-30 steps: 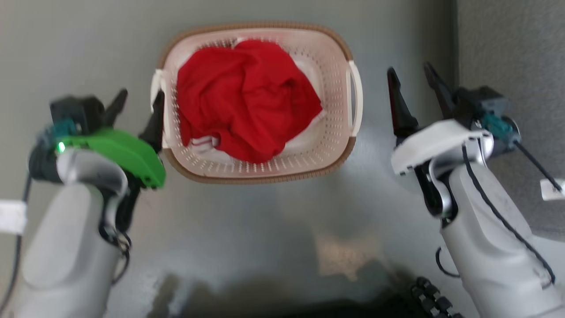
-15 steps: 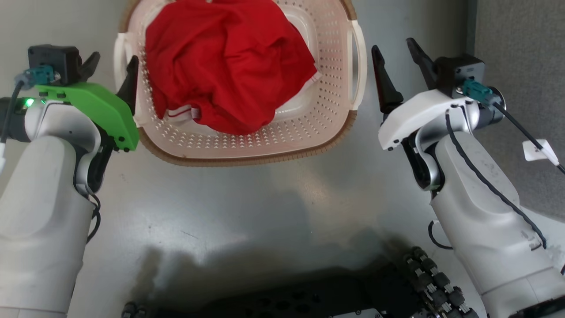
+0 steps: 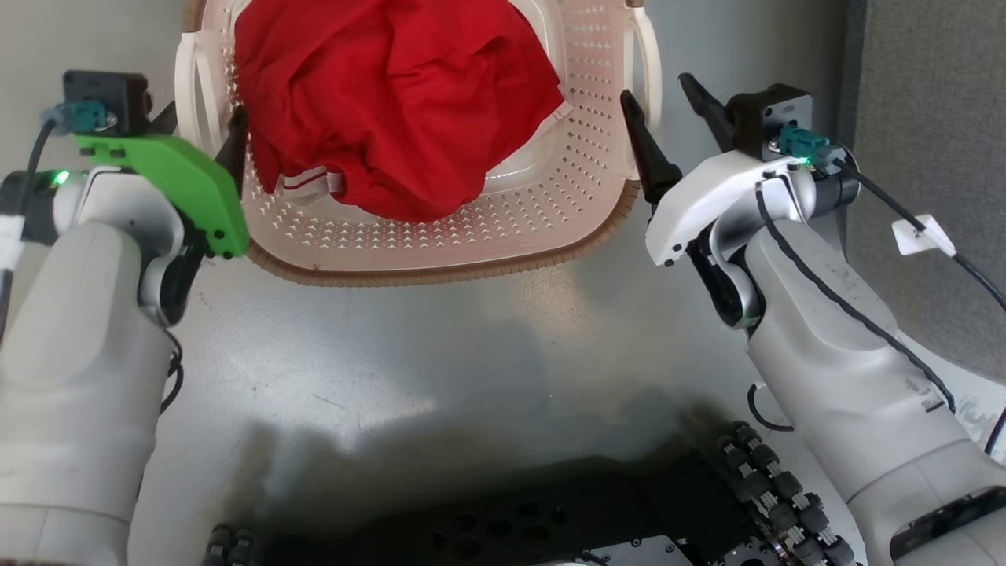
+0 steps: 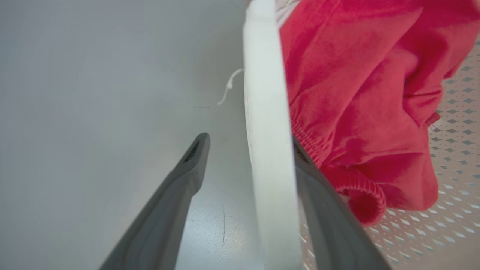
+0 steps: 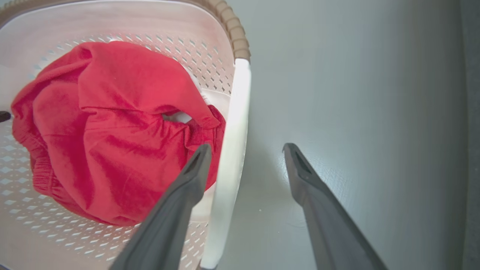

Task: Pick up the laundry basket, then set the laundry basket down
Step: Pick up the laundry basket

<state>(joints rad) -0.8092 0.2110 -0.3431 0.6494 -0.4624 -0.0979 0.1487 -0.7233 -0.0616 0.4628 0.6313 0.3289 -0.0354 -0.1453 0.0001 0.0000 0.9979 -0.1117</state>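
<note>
Between both arms, on the grey floor (image 3: 440, 346), sits the laundry basket (image 3: 440, 263) with red clothing (image 3: 393, 94) piled inside. Left gripper (image 4: 249, 139) is spread wide, straddling the left handle (image 4: 266, 112), one finger inside the basket and one outside. Right gripper (image 5: 246, 146) same deal on the right handle (image 5: 234, 131), not clamped. White cable tag (image 3: 923, 234) is too small to read.

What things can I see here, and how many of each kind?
Cream-white perforated plastic laundry basket with a brown woven-look rim: 1
Crumpled red cloth garment inside it: 1
Grippers with two long dark fingers, left gripper and right gripper: 2
Total: 4
</note>
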